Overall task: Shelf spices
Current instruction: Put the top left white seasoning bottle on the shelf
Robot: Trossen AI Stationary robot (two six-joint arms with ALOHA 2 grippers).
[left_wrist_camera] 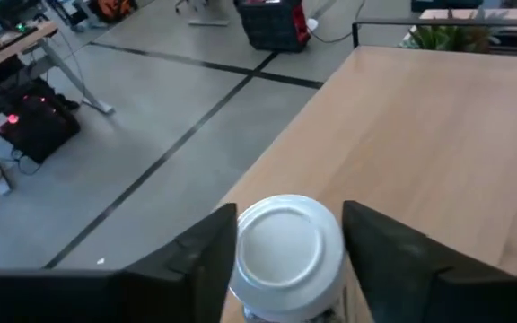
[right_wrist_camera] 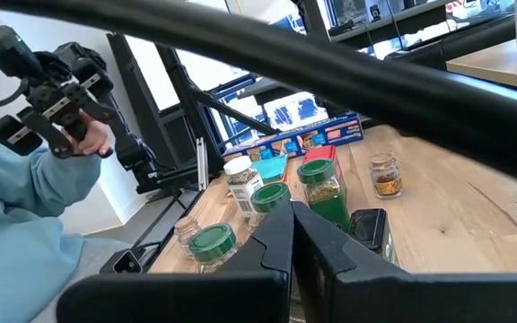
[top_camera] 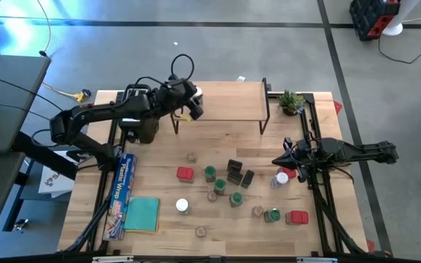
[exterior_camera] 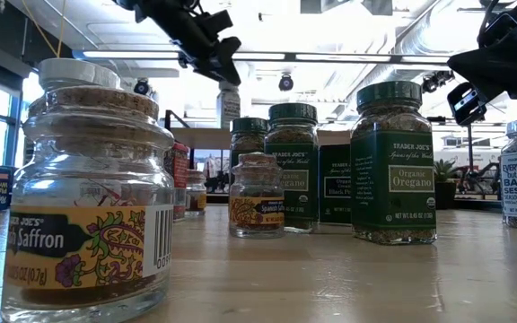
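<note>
Your left hand [top_camera: 194, 102] hangs over the near-left corner of the low shelf with the light wooden top and thin black legs [top_camera: 229, 102], its two dark fingers [left_wrist_camera: 196, 260] standing on either side of a small clear jar with a round white lid [left_wrist_camera: 287, 244]. In the left wrist view the lid sits between the fingers with no gap showing on either side, so the jar looks gripped; whether the jar's base already rests on the wood you cannot tell, since its body is hidden below the lid. By that reading you are at the placing step for this one jar, with the letting go still to come. The next move calls for spreading the fingers clear of the lid and lifting straight up, so the jar is not tipped off the shelf edge it stands so close to. Your right hand [top_camera: 283, 161] waits shut and empty above the right side of the table [top_camera: 152, 241], near the scattered spices [top_camera: 229, 183] that remain down there: green-lidded jars, red tins, black boxes and small brown-topped jars. Most of the task appears to be ahead of you.
</note>
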